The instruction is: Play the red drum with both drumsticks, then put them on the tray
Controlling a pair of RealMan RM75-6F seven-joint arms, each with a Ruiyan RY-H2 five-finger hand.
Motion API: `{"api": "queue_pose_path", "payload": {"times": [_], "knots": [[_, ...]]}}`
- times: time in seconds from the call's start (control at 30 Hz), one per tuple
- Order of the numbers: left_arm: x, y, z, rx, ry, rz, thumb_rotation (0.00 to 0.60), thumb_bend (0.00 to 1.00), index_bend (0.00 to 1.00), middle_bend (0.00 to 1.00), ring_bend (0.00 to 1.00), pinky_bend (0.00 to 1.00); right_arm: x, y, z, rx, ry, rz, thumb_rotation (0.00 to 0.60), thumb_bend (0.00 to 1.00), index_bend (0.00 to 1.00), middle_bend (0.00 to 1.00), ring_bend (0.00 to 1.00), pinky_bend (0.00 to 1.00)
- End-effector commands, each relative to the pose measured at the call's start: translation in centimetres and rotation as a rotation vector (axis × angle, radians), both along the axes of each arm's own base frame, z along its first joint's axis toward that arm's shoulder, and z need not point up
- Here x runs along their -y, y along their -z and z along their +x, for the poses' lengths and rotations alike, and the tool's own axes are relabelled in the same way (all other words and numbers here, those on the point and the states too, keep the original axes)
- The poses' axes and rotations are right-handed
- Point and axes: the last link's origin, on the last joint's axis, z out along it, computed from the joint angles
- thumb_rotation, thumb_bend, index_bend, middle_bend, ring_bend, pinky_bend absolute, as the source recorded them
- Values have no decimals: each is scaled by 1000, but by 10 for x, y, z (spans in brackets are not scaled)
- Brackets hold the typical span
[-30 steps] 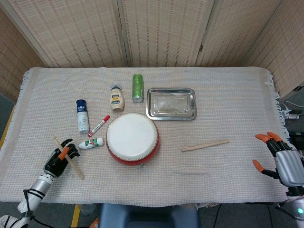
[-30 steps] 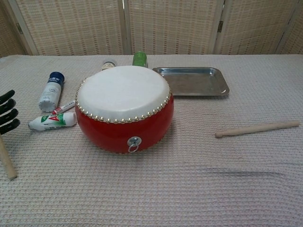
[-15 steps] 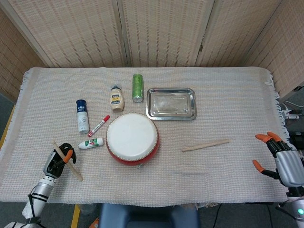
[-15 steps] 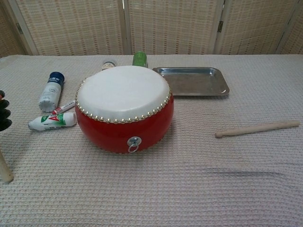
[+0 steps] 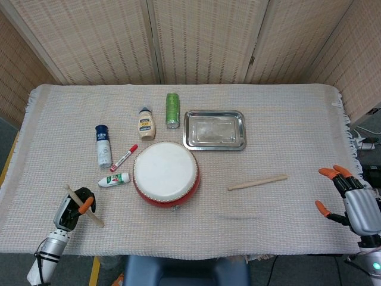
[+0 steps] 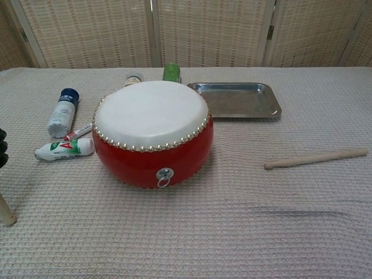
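Left hand (image 5: pixel 74 207) grips one drumstick (image 5: pixel 85 206) at the near left corner of the desk (image 5: pixel 286 119), fingers wrapped round the shaft. Over the last second this hand has drawn back toward the desk edge and away from the red drum (image 5: pixel 166 173); the stick has gone with it, its lower end appearing to touch the cloth in the chest view. Reads as securing the grasp, not yet a strike.

Right hand (image 5: pixel 351 199) hovers over the near right part of the desk, fingers spread, holding nothing; no visible shift. Second drumstick (image 5: pixel 258 182) lies flat on the cloth between drum and right hand, well apart from that hand, untouched.

Metal tray (image 5: pixel 214 130) sits behind the drum, to the right, nothing on it. Marker (image 5: pixel 124 158) and small tube (image 5: pixel 114 179) lie just left of the drum.

Judgement: early stage. One stick in hand, the other not yet collected, drum unplayed.
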Motion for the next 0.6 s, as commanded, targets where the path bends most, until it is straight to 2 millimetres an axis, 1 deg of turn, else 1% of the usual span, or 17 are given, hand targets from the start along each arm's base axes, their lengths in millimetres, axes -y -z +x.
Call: {"api": "queue_pose_path", "payload": {"times": [0.03, 0.17, 0.4, 0.6], "knots": [[2, -1, 1, -14, 12, -4, 403, 286, 632, 668, 637, 666, 0, 0, 1, 0, -2, -1, 600, 193, 218, 205, 95, 252], [4, -3, 5, -35, 38, 1, 394, 273, 625, 667, 626, 653, 0, 0, 2, 0, -6, -2, 600, 193, 218, 205, 95, 252], [8, 3, 3, -136, 62, 28, 398, 274, 707, 746, 700, 732, 0, -1, 2, 0, -7, -7, 600, 193, 218, 205, 94, 252], [13, 10, 0, -178, 63, 20, 397, 276, 747, 785, 727, 739, 0, -1, 2, 3, -5, -8, 600, 193, 218, 205, 94, 252]]}}
